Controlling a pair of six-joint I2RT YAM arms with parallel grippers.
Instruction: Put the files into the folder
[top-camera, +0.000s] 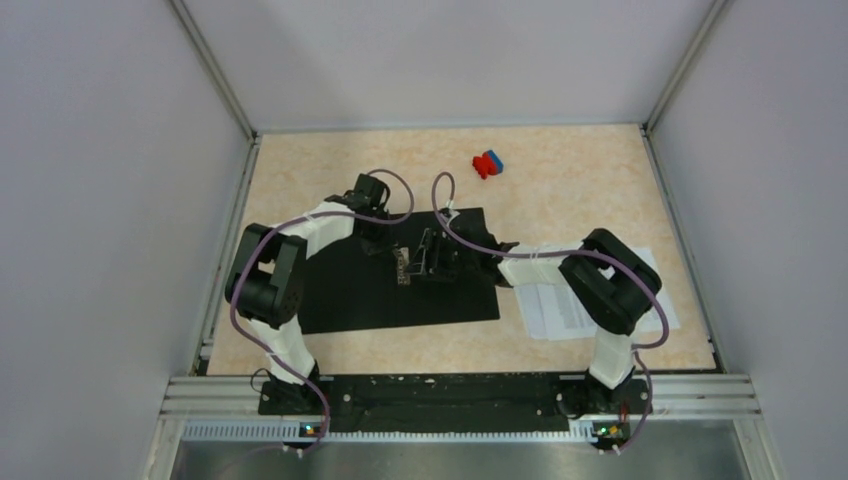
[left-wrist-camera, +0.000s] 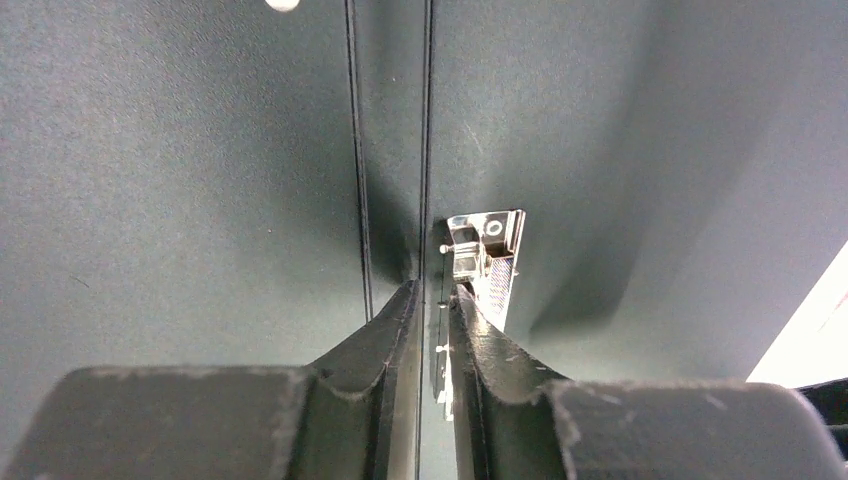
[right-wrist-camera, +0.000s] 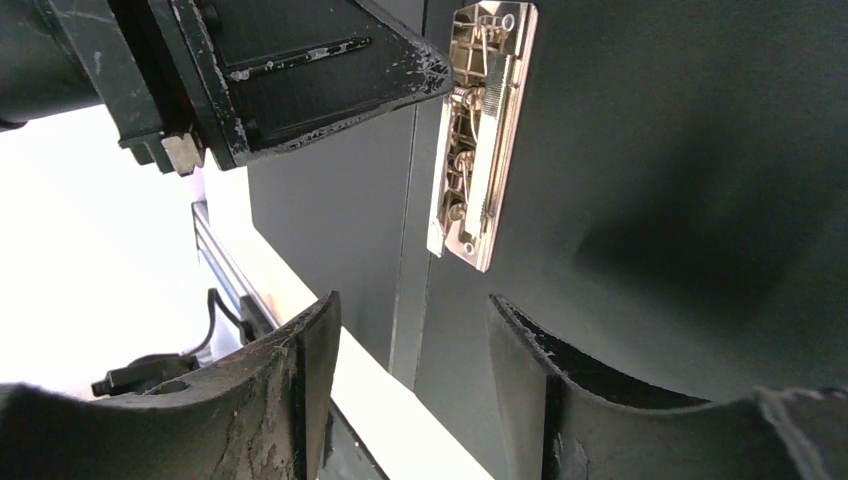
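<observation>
left gripper (left-wrist-camera: 435, 290): two fingers nearly together, only a thin slit between them, at the end of the one metal clip (left-wrist-camera: 487, 262); i cannot tell whether they pinch it. right gripper (right-wrist-camera: 412, 305): two fingers spread, nothing between, just right of the clip. one folder (top-camera: 400, 295) lies open, black inside up. one stack of files (top-camera: 560, 310) lies on the table (top-camera: 580, 180) to the folder's right, outside it. one red-and-blue object (top-camera: 488, 163) sits far back.

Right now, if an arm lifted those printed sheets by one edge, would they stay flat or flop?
Probably flop: the sheets look thin and lie flat on the table. They are likely light, so a push might slide them rather than tip anything. Nothing seems to bind them, so they may fan apart.
</observation>
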